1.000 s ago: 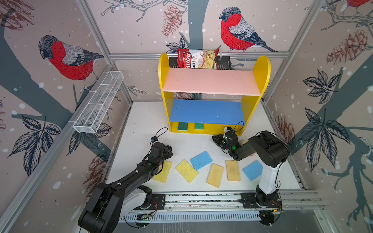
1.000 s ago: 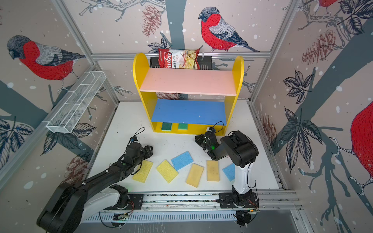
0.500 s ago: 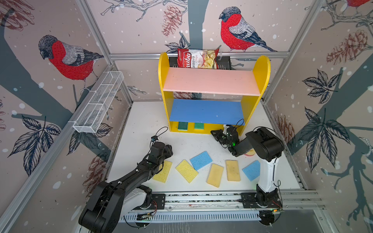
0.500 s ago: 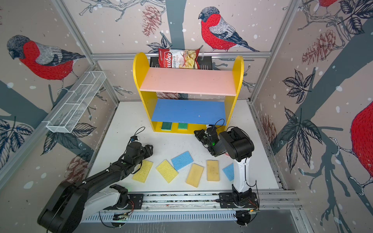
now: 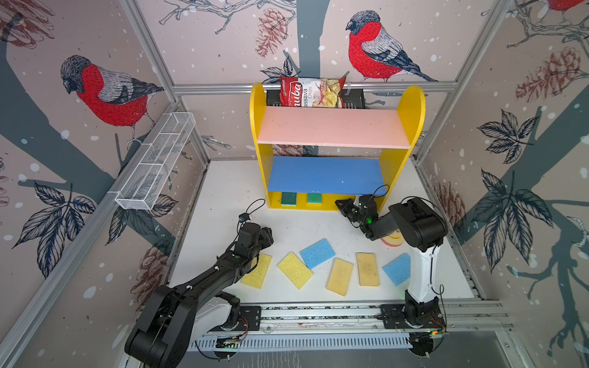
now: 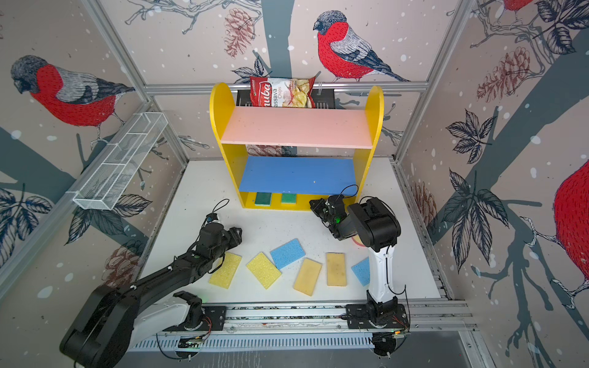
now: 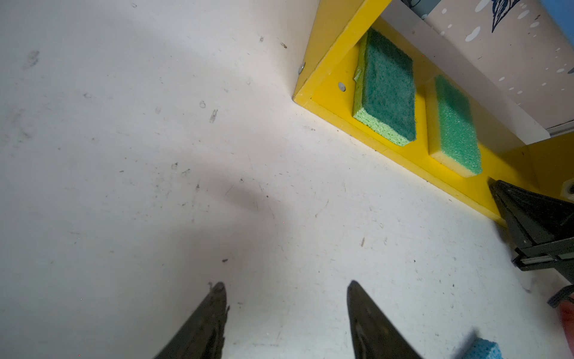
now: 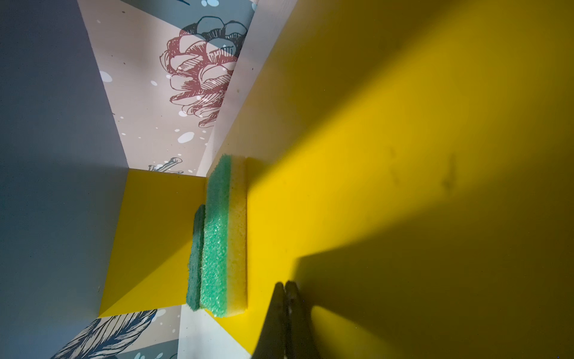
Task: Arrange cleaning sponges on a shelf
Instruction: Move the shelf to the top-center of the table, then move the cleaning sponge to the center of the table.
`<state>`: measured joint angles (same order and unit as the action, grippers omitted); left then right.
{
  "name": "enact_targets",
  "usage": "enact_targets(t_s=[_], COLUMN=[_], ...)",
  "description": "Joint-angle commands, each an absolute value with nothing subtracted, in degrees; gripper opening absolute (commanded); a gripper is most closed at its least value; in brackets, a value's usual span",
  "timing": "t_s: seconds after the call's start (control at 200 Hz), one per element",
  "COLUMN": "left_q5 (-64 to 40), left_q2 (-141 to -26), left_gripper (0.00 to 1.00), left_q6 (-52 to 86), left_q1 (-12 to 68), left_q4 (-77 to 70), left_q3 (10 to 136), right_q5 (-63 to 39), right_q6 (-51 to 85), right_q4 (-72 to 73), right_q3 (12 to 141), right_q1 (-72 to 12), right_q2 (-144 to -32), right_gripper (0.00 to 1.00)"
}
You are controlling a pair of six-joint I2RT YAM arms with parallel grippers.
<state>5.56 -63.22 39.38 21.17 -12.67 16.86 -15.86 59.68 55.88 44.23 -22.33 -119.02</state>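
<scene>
Table front: six loose sponges (image 5: pixel 339 276) lie in a row on the table (image 5: pixel 302 223); the smiley sponge (image 5: pixel 394 243) peeks out beneath the right arm.
Left gripper (image 7: pixel 284 286): spread, empty, hovering over bare table, unmoved.
Right gripper (image 8: pixel 285 284): pressed together, holding nothing; it has swung forward to the shelf (image 5: pixel 258 127) base.
Shelf base: two green sponges (image 5: pixel 288 198) sit there.
Meaning: probably no new sponge placed; seven remain.

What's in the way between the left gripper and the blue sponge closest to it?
Nothing visible. The left gripper is open and empty, and only bare white table lies between it and that blue sponge, which lies flat with its top uncovered.
</scene>
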Motion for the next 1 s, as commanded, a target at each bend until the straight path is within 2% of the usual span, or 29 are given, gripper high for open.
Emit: enact_targets(t_s=[0.0, 0.315, 0.49, 0.69, 0.901, 0.996], left_q5=[4.8, 3.5, 3.9, 4.8, 4.4, 3.4], left_q2=[-63.1, -62.5, -60.0, -56.9, -56.2, -56.7], left_gripper=[0.62, 0.62, 0.62, 0.62, 0.62, 0.62], left_q6=[38.5, 38.8, 38.0, 35.2, 32.9, 32.6], left_q1=[21.0, 21.1, 21.0, 21.1, 21.1, 21.0], left_q4=[-13.4, -14.5, -12.8, -13.2, -13.0, -13.1], left_q3=[17.3, 16.8, 16.5, 15.2, 16.1, 16.5], right_q5=[-13.0, -9.4, -6.4, -2.5, -2.4, -2.6], right_q6=[56.7, 56.1, 53.2, 48.6, 41.4, 38.2], right_q4=[44.4, 42.6, 35.6, 27.0, 16.5, 12.8], right_q3=[43.0, 35.2, 34.5, 32.7, 33.0, 33.6], right_q1=[-22.4, -28.9, -34.2, -37.4, -39.6, -41.7], right_q2=[-117.5, -109.0, -103.7, -94.7, -88.1, -87.1], right_gripper=[0.04, 0.05, 0.10, 0.22, 0.45, 0.51])
